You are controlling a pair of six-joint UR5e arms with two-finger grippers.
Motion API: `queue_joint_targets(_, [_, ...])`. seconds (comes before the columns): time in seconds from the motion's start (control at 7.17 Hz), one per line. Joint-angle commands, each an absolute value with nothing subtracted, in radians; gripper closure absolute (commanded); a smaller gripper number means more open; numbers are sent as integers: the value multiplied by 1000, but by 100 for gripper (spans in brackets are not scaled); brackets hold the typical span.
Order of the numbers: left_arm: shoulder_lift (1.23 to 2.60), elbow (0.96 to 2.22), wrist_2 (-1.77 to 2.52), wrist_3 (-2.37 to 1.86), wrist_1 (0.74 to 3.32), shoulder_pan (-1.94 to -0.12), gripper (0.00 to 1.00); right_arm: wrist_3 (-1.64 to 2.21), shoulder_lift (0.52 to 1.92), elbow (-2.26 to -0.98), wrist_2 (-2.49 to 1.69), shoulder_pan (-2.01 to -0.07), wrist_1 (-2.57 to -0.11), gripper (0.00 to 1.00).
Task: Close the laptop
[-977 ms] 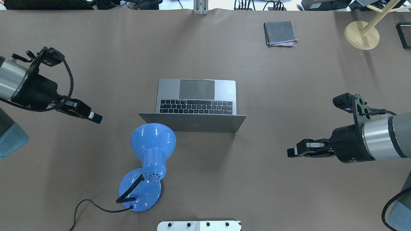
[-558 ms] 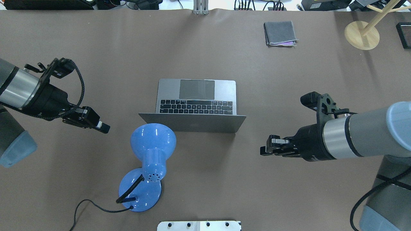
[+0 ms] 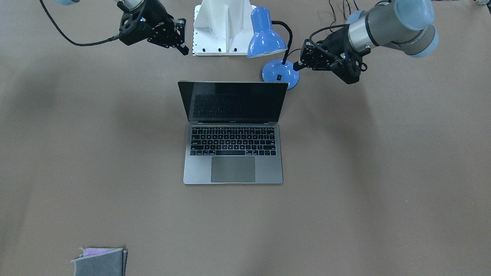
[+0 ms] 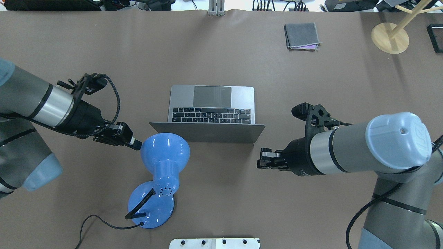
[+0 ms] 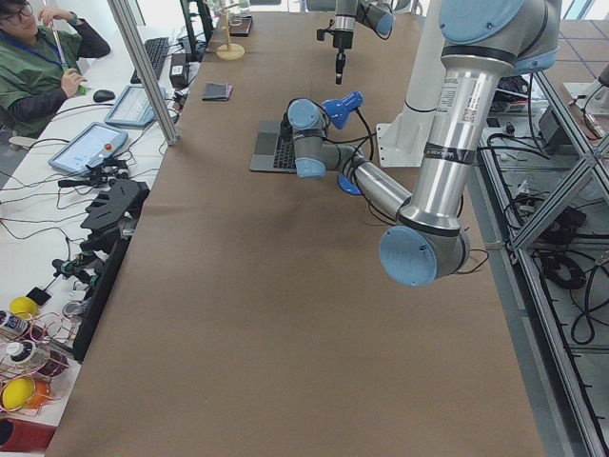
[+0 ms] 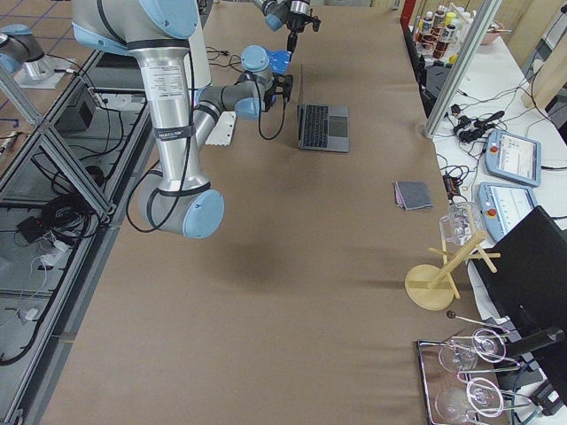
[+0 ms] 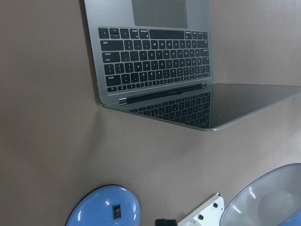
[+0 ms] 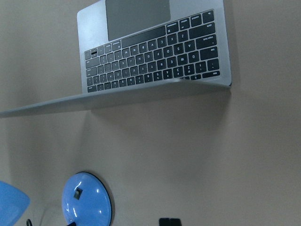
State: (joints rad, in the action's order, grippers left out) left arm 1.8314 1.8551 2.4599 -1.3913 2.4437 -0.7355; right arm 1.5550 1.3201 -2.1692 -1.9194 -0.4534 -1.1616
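The grey laptop [image 4: 211, 103] stands open mid-table, its keyboard toward the far side and its lid's back [image 4: 207, 133] toward me. It also shows in the front view [image 3: 233, 153] and in both wrist views [image 7: 155, 61] [image 8: 155, 56]. My left gripper [image 4: 136, 143] is shut and empty, left of the lid's corner, with its tip right at the blue lamp shade [image 4: 165, 148]; in the front view [image 3: 297, 66] it is by the lamp's base. My right gripper [image 4: 260, 162] is shut and empty, a little behind the lid's right corner, apart from it; it also shows in the front view [image 3: 185, 49].
The blue desk lamp's base [image 4: 151, 209] and cord lie behind the lid's left half. A folded grey cloth [image 4: 301, 35] and a wooden stand [image 4: 390, 37] are at the far right. The white robot base plate [image 4: 214, 243] is at the near edge.
Both arms have swung inward toward the laptop's lid: the left gripper moved right up to the lamp shade, the right gripper moved left. The laptop has not moved.
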Motion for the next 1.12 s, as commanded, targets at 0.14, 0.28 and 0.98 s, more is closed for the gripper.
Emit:
queue_joint_targets(0.14, [1894,1824,2399,-1422,2439,-692,100,1542,1257,-2089,-1917,-505,-1163,100])
queue_joint_targets(0.28, [1901,1816,2399,-1422,2438,-690,100,1542,1235,-2071,-1919,-518,-1164,100])
queue_joint_targets(0.98, [1934,1761,2401,-1410,2433,-719,100,1539,1178,-2028,-1925,-567,-1203,100])
